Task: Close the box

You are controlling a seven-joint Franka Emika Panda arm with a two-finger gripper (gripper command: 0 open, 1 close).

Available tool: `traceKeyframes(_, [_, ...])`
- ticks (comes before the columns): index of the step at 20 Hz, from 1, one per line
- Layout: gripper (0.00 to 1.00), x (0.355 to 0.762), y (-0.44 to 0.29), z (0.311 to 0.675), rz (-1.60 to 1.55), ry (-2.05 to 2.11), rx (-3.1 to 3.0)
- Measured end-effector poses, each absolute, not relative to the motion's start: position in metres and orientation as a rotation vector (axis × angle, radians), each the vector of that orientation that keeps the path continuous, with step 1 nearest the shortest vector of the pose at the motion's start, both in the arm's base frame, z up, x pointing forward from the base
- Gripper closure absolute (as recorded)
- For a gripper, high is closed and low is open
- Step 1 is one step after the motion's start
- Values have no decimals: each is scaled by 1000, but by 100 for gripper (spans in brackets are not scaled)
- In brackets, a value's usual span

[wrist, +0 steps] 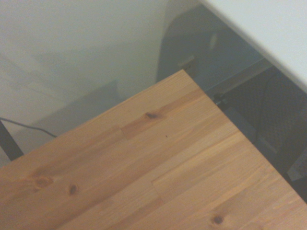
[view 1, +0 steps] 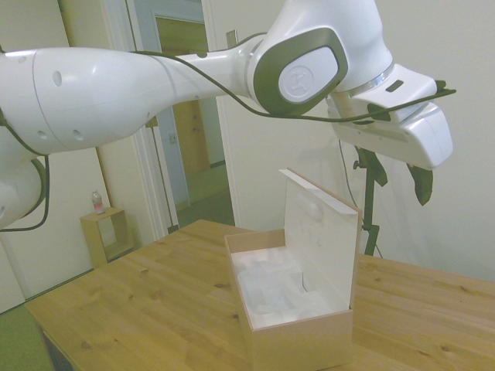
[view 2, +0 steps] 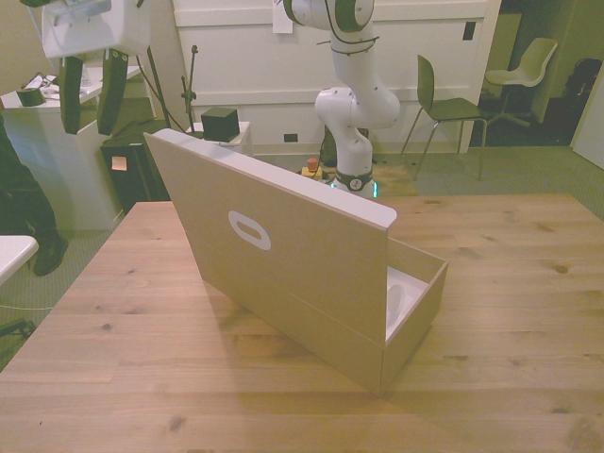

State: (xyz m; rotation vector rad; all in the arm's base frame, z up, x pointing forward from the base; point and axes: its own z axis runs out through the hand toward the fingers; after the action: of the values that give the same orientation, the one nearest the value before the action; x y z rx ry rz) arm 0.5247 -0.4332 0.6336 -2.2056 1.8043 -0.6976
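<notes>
The box [view 1: 298,328] stands open in the middle of the wooden table [view 1: 139,301], pale tan outside with white lining [view 1: 271,290] inside. Its tall flap lid [view 1: 321,232] stands nearly upright on the long side nearer the front view's camera; in the front view the lid's tan outer face [view 2: 283,236] leans a little away from the box body [view 2: 415,311]. My gripper [view 1: 398,179] hangs open and empty in the air, higher than the lid's top edge and out beyond its outer face, touching nothing. It shows at the front view's top left [view 2: 92,99]. The wrist view holds a table corner [wrist: 158,158], a white table's edge, a pale wall and floor.
A small wooden cube shelf [view 1: 104,236] with a bottle [view 1: 97,202] stands by the doorway. Off the front view's left are a white desk [view 2: 66,179], a dark cabinet [view 2: 132,170] and a person's dark leg [view 2: 24,212]. Chairs [view 2: 453,104] stand behind.
</notes>
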Motion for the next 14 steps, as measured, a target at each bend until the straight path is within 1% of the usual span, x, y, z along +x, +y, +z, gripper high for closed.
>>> traceKeyframes(3, [0,515,-457,610,-655,1784,-2195])
traceKeyframes(5, [0,516,-452,609,-618,1729,-2193])
traceKeyframes(7, [0,516,-438,616,-574,1624,-2217])
traceKeyframes(10, [0,505,-429,621,-479,1501,-2235])
traceKeyframes(14, [0,500,-422,602,-347,1393,-2271])
